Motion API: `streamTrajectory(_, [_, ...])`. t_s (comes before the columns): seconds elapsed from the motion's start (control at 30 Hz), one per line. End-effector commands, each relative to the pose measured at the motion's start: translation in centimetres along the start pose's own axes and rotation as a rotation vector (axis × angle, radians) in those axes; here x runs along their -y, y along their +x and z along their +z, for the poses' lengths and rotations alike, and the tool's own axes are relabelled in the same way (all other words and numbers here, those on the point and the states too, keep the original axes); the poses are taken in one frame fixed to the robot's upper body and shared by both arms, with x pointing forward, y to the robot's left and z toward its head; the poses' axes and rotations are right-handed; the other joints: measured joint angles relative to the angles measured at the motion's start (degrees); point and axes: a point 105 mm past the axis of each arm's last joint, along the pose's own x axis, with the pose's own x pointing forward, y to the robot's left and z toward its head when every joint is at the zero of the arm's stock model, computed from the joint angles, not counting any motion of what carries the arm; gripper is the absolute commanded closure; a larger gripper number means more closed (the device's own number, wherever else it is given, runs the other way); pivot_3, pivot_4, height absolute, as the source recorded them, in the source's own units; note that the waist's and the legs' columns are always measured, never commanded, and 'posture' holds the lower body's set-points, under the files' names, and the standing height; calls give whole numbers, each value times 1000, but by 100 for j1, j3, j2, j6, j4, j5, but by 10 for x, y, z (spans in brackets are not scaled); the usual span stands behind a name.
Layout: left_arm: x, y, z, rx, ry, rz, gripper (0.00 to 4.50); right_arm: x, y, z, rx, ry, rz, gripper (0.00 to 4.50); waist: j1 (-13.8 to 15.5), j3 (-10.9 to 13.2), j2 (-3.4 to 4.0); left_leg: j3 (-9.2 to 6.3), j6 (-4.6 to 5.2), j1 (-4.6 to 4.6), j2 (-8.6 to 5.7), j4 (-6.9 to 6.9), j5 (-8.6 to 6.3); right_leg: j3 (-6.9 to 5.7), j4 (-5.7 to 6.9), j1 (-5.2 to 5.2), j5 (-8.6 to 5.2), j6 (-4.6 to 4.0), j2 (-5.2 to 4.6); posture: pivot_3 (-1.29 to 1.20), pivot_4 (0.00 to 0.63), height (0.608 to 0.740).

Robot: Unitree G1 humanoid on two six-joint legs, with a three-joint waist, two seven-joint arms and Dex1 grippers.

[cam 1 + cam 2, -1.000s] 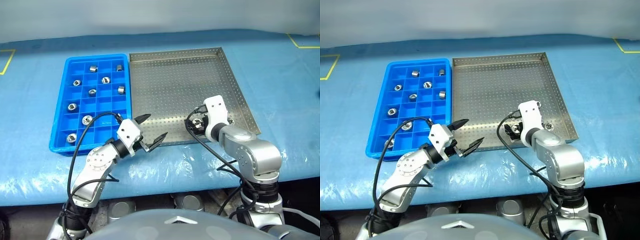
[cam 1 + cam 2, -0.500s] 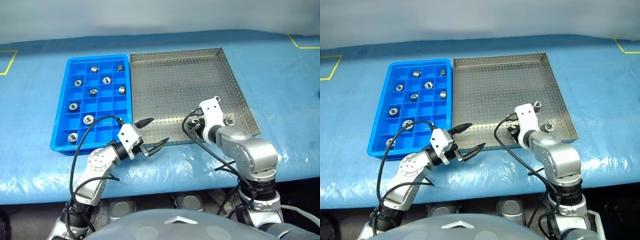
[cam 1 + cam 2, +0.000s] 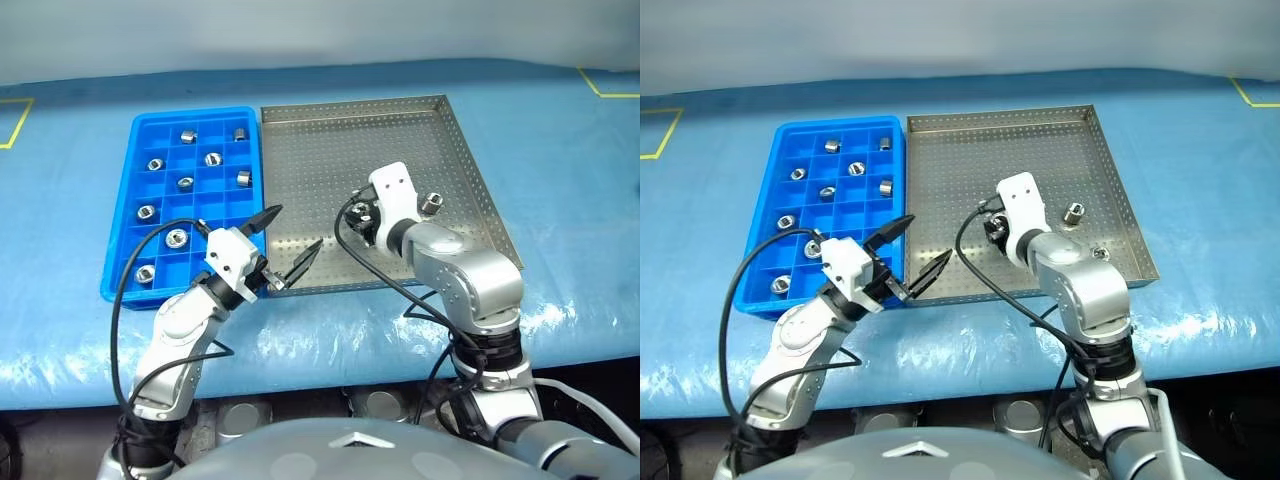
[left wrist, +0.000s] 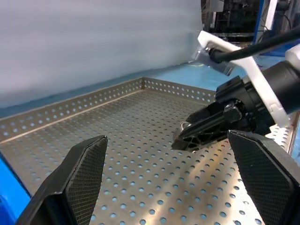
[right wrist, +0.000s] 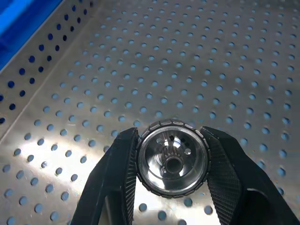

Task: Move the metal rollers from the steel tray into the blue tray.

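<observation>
One metal roller (image 5: pixel 172 157) sits clenched between my right gripper (image 5: pixel 171 187)'s two black fingers, lifted off the perforated floor of the steel tray (image 3: pixel 330 130) so I can carry it across. Two more rollers remain in the steel tray: one (image 3: pixel 431 204) near its right rim, another (image 3: pixel 1101 254), partly hidden by my arm, I think, by the near right corner. The blue tray (image 3: pixel 125 200) lies just beside the steel tray's left rim, with nine rollers already dropped one to a compartment. My left gripper (image 3: pixel 282 248) hangs over the steel tray's near left corner, fingers spread wide and holding nothing, presumably waiting to take the roller for the leftward reach.
</observation>
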Motion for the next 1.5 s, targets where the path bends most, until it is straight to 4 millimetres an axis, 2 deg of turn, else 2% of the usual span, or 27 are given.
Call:
streamTrajectory(0.03, [3, -2, 21, 42, 7, 33, 0, -15, 3, 24, 102, -34, 69, 2798, 46, 0, 0, -1, 1, -1, 0, 0, 0, -1, -1, -1, 1, -2, 0, 47, 150, 740])
streamTrajectory(0.3, [-19, -24, 21, -12, 30, 260, 0, -48, 34, 45, 220, -140, 202, 2798, 109, 3, 1, 0, 2, 3, 2, -3, -1, -4, 0, -2, -2, -2, 0, 125, 150, 740])
streamTrajectory(0.37, [-29, -34, 19, -21, 39, 341, 0, -62, 40, 59, 294, -179, 244, 2798, 132, 4, 2, -1, 2, 5, 4, -6, -1, -5, 3, -3, -5, -7, 3, 146, 150, 740])
streamTrajectory(0.5, [-38, -46, 17, -37, 55, 432, 0, -79, 51, 73, 357, -200, 287, 2798, 243, 5, 1, -2, 1, 6, 5, -11, -1, -7, 4, -4, -1, -20, 2, 176, 150, 740])
streamTrajectory(0.67, [-44, -57, 19, -35, 64, 513, 0, -101, 64, 79, 394, -218, 374, 2798, 418, 5, 0, -2, -1, 4, 3, -15, -1, -12, 0, -4, 5, -36, -2, 219, 150, 740])
streamTrajectory(0.8, [-48, -70, 20, -49, 79, 580, 0, -118, 71, 80, 409, -242, 448, 2798, 500, 6, 0, -3, -1, 5, 3, -19, -1, -14, -1, -5, 3, -40, -1, 277, 150, 740])
streamTrajectory(1.0, [-47, -84, 19, -69, 83, 642, 0, -133, 83, 77, 393, -252, 502, 2798, 672, 6, 0, -8, -3, 12, 5, -38, 0, -22, 2, -6, -5, -55, 0, 339, 150, 740])
streamTrajectory(1.17, [-43, -90, 18, -78, 74, 671, 0, -135, 95, 67, 348, -244, 505, 2798, 835, 6, -1, -8, -3, 12, 5, -40, 0, -22, 0, -6, -7, -57, 0, 376, 150, 740])
streamTrajectory(1.33, [-41, -91, 16, -82, 67, 678, 0, -123, 107, 51, 282, -229, 465, 2798, 938, 5, 0, -8, -4, 16, 5, -40, 1, -24, 3, -6, -8, -60, 1, 388, 150, 740])
streamTrajectory(1.4, [-40, -89, 15, -84, 63, 670, 0, -120, 109, 50, 273, -209, 457, 2048, 969, 5, 0, -8, -4, 17, 5, -39, 1, -24, 3, -4, -9, -60, 1, 377, 150, 740])
streamTrajectory(1.5, [-40, -83, 14, -76, 57, 641, 0, -116, 105, 58, 305, -187, 450, 1171, 988, 5, 0, -8, -5, 17, 5, -38, 2, -24, 3, -4, -9, -59, 1, 343, 150, 740])
